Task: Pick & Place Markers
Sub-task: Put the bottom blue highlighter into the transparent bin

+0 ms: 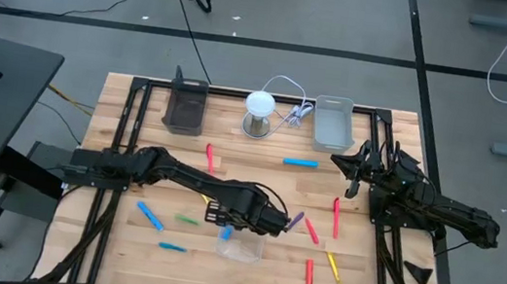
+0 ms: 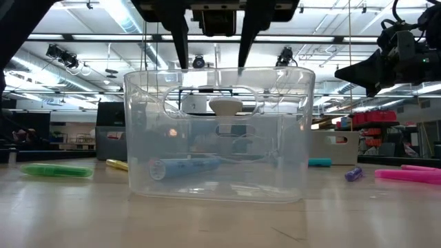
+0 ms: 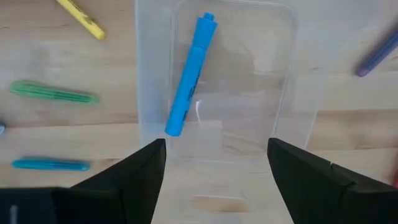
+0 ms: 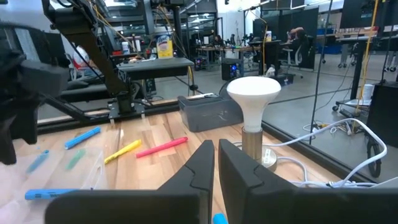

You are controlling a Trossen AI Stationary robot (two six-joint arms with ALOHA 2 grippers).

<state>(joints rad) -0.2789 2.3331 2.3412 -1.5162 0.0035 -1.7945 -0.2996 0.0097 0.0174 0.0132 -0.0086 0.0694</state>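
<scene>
Blue marker point(image 3: 189, 77) lying flat inside clear tray point(image 1: 241, 248), left gripper point(image 3: 214, 171) spread wide just above the tray, holding nothing.
Green marker point(image 3: 54, 93), yellow marker point(image 3: 81, 18) and purple marker point(image 3: 377, 53) loose on table beside the tray; right gripper point(image 4: 216, 163) pinched narrow, empty, well apart from tray, near white lamp point(image 4: 253, 109).

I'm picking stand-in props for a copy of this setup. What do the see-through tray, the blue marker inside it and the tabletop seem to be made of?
Clear tray: probably glossy transparent plastic; the room shows through its walls.
Blue marker: likely smooth moulded plastic, evenly coloured, with a stepped cap.
Tabletop: looks like pale wooden planks; grain and seams show, with a low sheen.
</scene>
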